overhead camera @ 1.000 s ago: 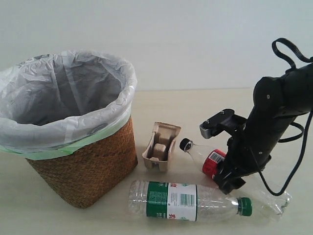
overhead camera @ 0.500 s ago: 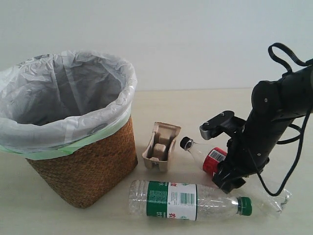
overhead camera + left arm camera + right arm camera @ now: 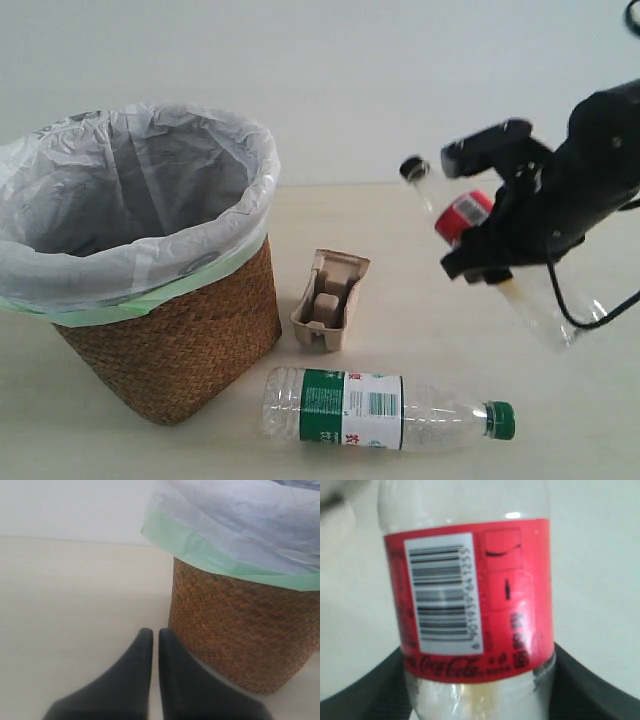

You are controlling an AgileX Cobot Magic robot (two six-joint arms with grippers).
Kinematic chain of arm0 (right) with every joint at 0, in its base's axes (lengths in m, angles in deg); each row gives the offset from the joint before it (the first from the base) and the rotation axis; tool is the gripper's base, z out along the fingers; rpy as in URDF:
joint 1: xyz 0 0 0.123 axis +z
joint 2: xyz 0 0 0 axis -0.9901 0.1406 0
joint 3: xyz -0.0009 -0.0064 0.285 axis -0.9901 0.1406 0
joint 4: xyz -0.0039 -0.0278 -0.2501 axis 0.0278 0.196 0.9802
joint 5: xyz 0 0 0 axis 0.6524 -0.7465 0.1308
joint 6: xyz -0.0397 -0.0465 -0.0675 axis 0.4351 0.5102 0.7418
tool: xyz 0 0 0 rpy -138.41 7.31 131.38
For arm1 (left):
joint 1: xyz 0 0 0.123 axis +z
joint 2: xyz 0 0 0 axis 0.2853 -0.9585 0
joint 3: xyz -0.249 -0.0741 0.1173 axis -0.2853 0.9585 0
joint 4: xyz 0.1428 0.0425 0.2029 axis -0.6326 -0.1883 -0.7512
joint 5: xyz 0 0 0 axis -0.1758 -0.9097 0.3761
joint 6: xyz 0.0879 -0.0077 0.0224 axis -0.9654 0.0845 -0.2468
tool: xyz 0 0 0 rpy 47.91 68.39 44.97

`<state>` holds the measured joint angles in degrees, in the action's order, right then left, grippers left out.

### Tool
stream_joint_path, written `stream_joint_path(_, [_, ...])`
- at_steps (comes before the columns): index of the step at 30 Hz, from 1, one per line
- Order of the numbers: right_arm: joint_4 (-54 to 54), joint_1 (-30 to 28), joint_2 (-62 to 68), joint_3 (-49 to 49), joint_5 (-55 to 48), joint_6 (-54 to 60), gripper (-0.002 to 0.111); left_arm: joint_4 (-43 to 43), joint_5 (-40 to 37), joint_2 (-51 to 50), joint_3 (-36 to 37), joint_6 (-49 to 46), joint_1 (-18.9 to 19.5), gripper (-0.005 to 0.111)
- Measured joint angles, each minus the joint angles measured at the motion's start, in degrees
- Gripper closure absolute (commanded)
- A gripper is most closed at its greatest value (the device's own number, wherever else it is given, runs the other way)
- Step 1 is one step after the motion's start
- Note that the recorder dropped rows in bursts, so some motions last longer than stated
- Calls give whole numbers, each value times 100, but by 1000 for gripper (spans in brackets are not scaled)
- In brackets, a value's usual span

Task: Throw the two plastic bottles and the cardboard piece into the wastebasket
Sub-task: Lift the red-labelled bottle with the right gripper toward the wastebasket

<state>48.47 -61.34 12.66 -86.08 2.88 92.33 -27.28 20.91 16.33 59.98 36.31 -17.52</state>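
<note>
Brown woven wicker makes up the wastebasket (image 3: 190, 350), the biggest thing. It stands on the left of the pale table (image 3: 400, 225), with a white bag (image 3: 150, 180) folded over its rim. Some way off from its wall, the left gripper (image 3: 155, 645) hangs well above the table, its two black fingers pressed close together with nothing between them. Far to the right, the right gripper (image 3: 480, 685) is clamped on the red-label bottle (image 3: 462, 215) and holds it up, tilted. The black cap (image 3: 413, 168) points up and toward the basket, and the fingers squeeze the bottle on both sides just below the label. The green-cap bottle (image 3: 370, 408) lies flat at the front, cap to the right, near the basket's foot. The small cardboard piece (image 3: 328, 300) sits on the table just beside the basket, apart from both bottles.
</note>
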Motion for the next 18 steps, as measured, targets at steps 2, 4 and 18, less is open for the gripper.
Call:
stream_joint_path(2, [-39,0,-433,0,180,-392,108,0,0,0,0,0,0,103])
stream_joint_path(4, [-111,0,-860,0,294,-804,108,0,0,0,0,0,0,103])
stream_joint_path(18, [-1595,0,-1547,541,1255,-904,108,0,0,0,0,0,0,103])
